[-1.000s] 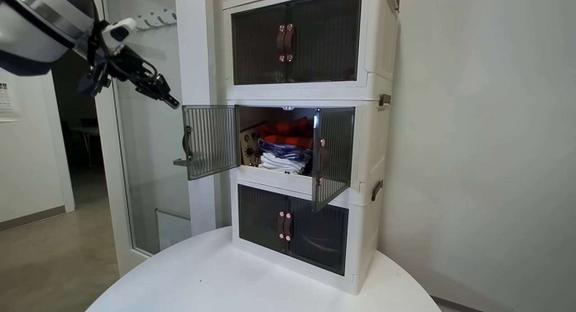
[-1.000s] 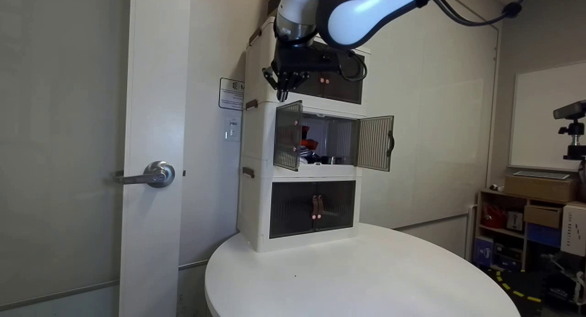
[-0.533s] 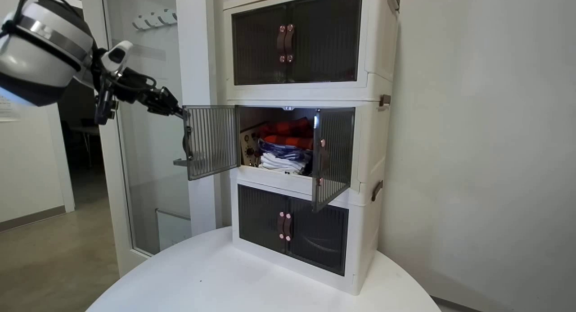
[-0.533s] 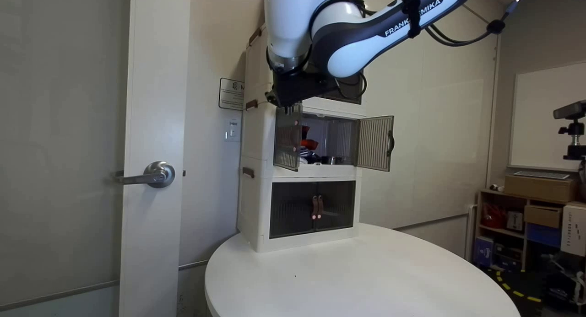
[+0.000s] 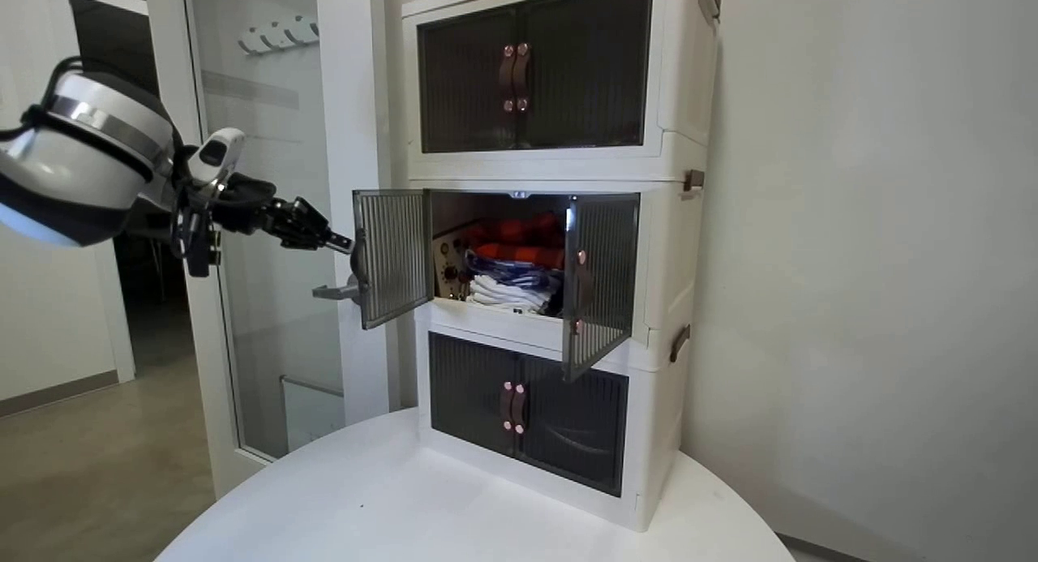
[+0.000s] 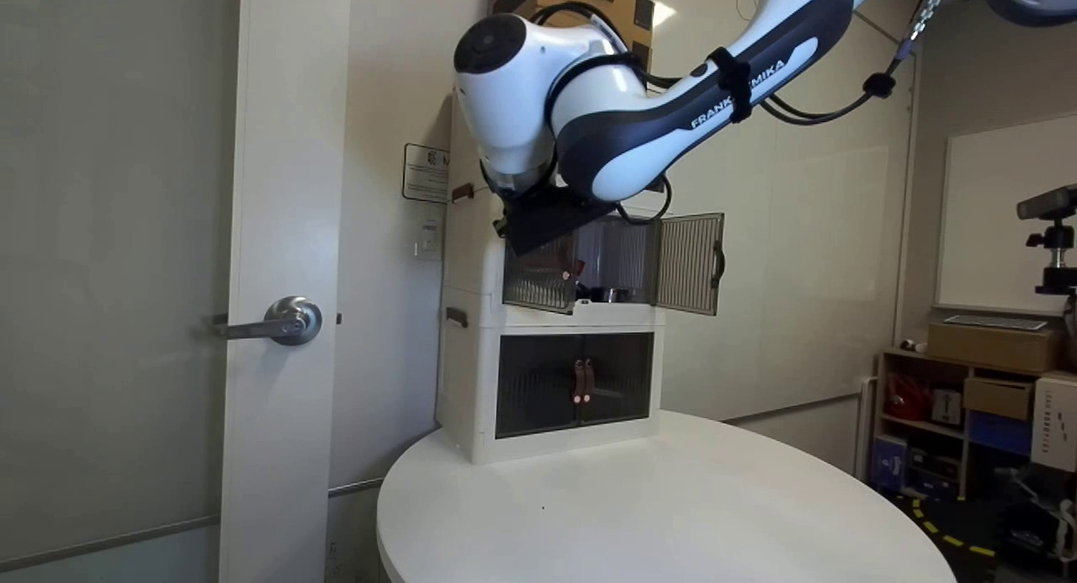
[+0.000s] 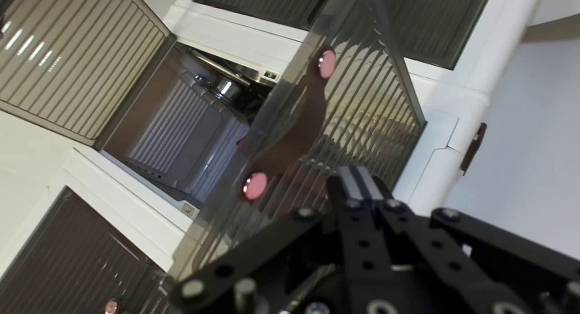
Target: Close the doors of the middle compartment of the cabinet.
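Near door [image 5: 396,262], one of the ribbed pair on the middle compartment [image 5: 495,317] of the cabinet [image 5: 675,262], stands angled outward right at the tips of the pincer [image 7: 361,182]. The pincer is closed, its two fingers [image 7: 351,187] side by side and aimed at the panel's outer face. They end close by the brown strap handle [image 7: 297,137] with its pink studs [image 7: 326,64]; whether they touch it or the panel I cannot tell. In an exterior view the arm [image 6: 509,103] slopes down to the pincer from above.

Just beyond that door, inside the compartment, sit folded cloths [image 5: 515,262], red over blue over white, and a shiny metal vessel [image 7: 229,89]. Across the compartment, on the side away from the pincer, the far door [image 5: 602,278] also stands swung out.

Lower than the pincer, the lower doors [image 5: 470,383] lie flat in their frame; higher than it, the upper doors [image 5: 466,83] do the same. Well below the pincer is the round white table [image 6: 673,499] that bears the cabinet.

Well apart from the pincer, off past the far door, stand shelves [image 6: 925,427] holding boxes [image 6: 997,398], with a whiteboard [image 6: 1010,213] above. On the opposite side, well apart from the pincer, a lever handle [image 6: 290,322] shows on a white frame [image 6: 282,440].
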`<control>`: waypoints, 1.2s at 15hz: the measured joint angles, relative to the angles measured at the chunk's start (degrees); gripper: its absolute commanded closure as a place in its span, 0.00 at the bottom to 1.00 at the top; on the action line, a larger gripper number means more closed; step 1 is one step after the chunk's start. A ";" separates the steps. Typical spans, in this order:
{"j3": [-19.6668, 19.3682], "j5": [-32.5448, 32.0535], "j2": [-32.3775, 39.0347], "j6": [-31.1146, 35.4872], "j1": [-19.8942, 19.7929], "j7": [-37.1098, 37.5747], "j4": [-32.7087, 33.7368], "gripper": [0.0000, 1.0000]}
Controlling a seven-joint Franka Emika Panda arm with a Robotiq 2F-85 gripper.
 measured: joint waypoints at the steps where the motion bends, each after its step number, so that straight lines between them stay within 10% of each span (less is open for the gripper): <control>1: -0.15 -1.45 0.61 -1.06 -0.03 1.22 0.00 1.00; 18: -2.24 -23.42 5.44 -1.41 -7.61 26.81 0.75 1.00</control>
